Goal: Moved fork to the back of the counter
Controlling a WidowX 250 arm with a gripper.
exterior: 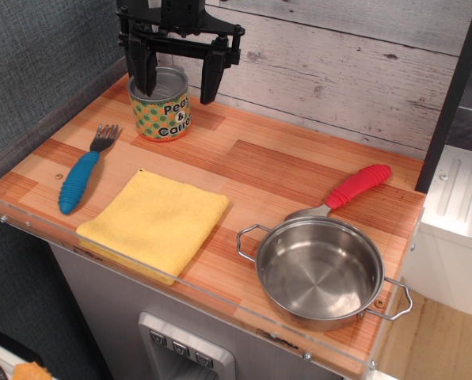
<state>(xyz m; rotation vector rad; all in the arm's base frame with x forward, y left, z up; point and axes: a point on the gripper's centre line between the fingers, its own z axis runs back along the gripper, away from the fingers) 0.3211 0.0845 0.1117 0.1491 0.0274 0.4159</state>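
Gripper (177,73) hangs at the back-left corner with both black fingers spread wide, one over the top of a tin, the other off to its right, gripping nothing. Counter (299,170), orange-brown wood plank, meets a whitewashed plank wall (339,63) along its back edge. Steel pan (319,271) sits at the front-right corner. Yellow cloth (155,219) lies flat by the front edge, left of centre. Tin (161,107) stands upright at the back-left corner. Red-handled utensil (355,188) lies behind the pan. Fork (84,172) lies near the left edge, tines pointing toward the wall, just beside the cloth.
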